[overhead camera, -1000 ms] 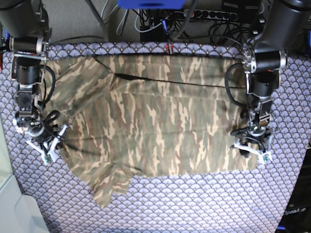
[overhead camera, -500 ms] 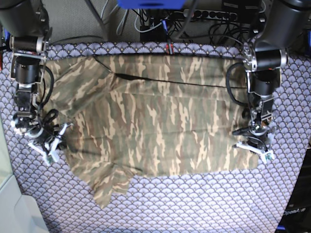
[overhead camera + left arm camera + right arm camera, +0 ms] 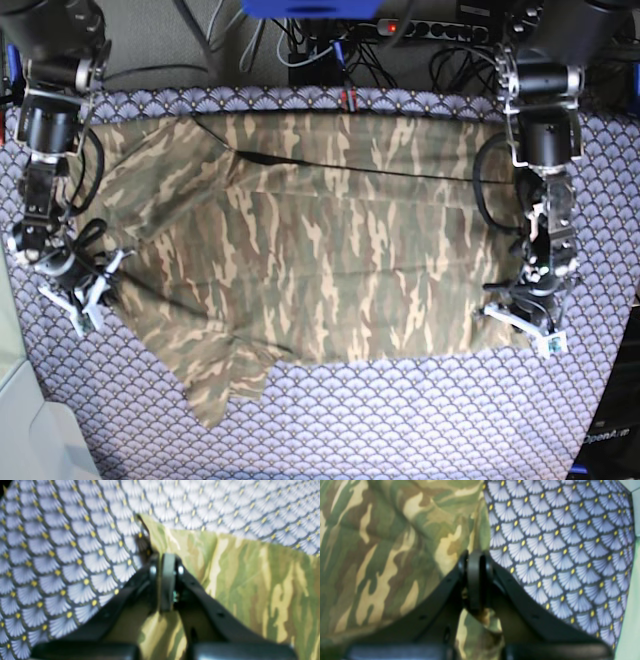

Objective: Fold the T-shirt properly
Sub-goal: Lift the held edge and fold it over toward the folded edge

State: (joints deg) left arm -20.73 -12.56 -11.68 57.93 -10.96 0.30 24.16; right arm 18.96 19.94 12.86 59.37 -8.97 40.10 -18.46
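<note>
Two grippers, both down at the near edge of my one T-shirt (image 3: 320, 250). Left gripper (image 3: 167, 562): jaws pinched together, camouflage fabric caught between them right at the shirt's corner edge, where it meets the purple cloth (image 3: 62, 555). In the base view it sits at the shirt's near corner on that view's right (image 3: 528, 312). Right gripper (image 3: 476, 562): jaws also pressed narrow, fabric bunched under and behind the pads, clamped on the shirt's side edge beside the purple cloth (image 3: 557, 555). In the base view it is at the shirt's edge on that view's left (image 3: 78, 290), just above the sleeve (image 3: 225, 385) that sticks out toward me.

One shirt, lying spread flat across the purple cloth (image 3: 400, 420), mostly smooth, with a long dark crease running across its upper part. Farther back, past the cloth's far edge, I see a tangle of cables (image 3: 340, 50) and one power strip (image 3: 440, 28) with a red light.
</note>
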